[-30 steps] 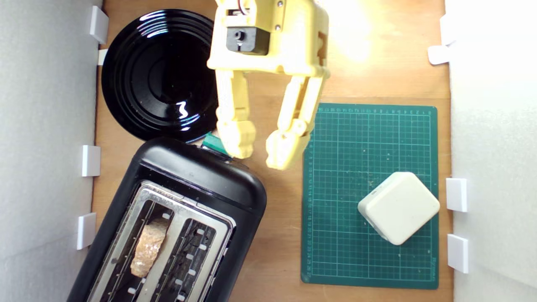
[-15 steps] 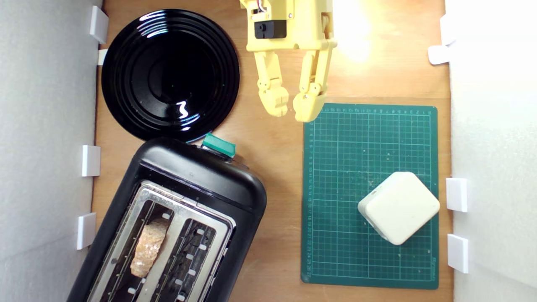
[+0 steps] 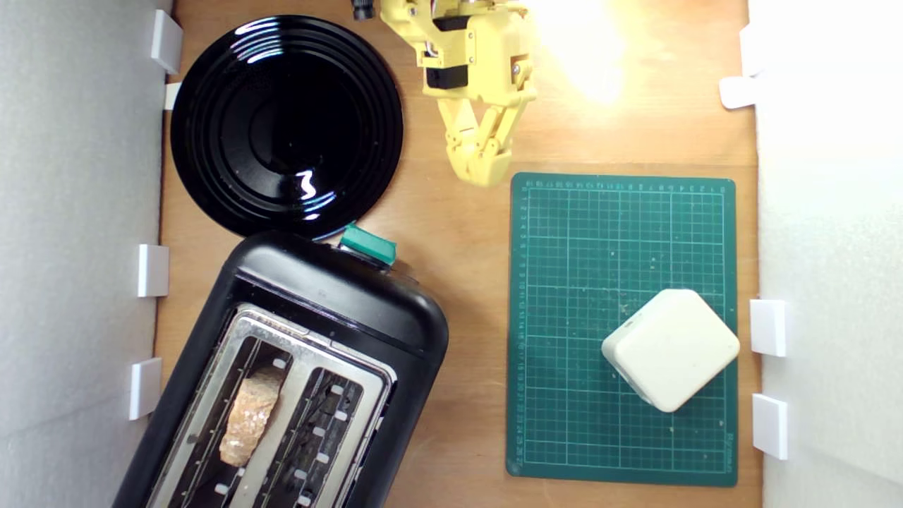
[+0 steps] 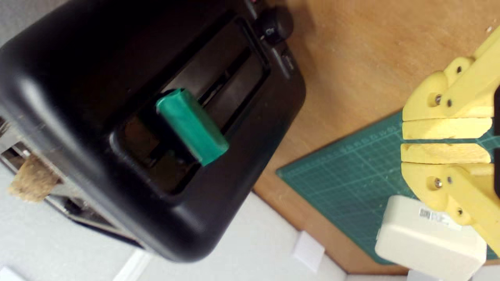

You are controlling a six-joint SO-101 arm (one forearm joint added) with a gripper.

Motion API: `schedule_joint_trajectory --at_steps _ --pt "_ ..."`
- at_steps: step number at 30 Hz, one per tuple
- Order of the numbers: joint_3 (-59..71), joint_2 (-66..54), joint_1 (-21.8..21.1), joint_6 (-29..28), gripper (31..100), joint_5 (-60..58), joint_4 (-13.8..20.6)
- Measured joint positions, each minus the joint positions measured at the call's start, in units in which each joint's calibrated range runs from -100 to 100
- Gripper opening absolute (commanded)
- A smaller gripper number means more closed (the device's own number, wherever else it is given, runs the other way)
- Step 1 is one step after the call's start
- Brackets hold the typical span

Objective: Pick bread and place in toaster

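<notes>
The bread (image 3: 248, 416) stands upright in one slot of the black toaster (image 3: 331, 296), its crust poking above the silver top plate; it also peeks out in the wrist view (image 4: 33, 181). The green lever knob (image 3: 367, 244) (image 4: 192, 127) sticks out of the toaster's end face (image 4: 117, 78). My yellow gripper (image 3: 482, 168) hangs over bare wood between the plate and the mat, well away from the toaster, shut with nothing held. In the wrist view its fingertips (image 4: 443, 128) nearly touch, so the gripper (image 4: 404, 141) is shut.
A round black plate (image 3: 211, 127) lies at the exterior view's upper left, touching the toaster's end. A green cutting mat (image 3: 564, 317) at the right carries a cream rounded block (image 3: 670, 349) (image 4: 425, 242). White clips (image 3: 767, 327) line the foam side walls.
The gripper has pulled back from beside the toaster's green knob toward the top of the exterior view, and its fingers have gone from wide open to shut. The bread has stayed in its slot.
</notes>
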Motion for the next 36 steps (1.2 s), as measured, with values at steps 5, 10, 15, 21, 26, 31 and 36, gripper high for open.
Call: schedule_joint_trajectory --at_steps 5,10,15,21,26,31,36 --pt "7.1 -4.3 -0.1 0.0 33.8 0.0 0.0" --pt "11.0 -4.9 0.0 0.0 31.0 0.0 0.0" --pt "14.2 -4.8 0.0 0.0 31.0 0.0 0.0" --pt "14.7 -5.0 0.0 0.0 30.9 0.0 -0.6" --pt "14.7 -5.0 -0.1 -0.1 30.9 0.0 -1.7" --pt "14.7 -5.0 0.1 -0.1 30.9 0.0 -2.4" --pt "14.7 -5.0 0.1 -0.1 30.9 0.0 -2.4"
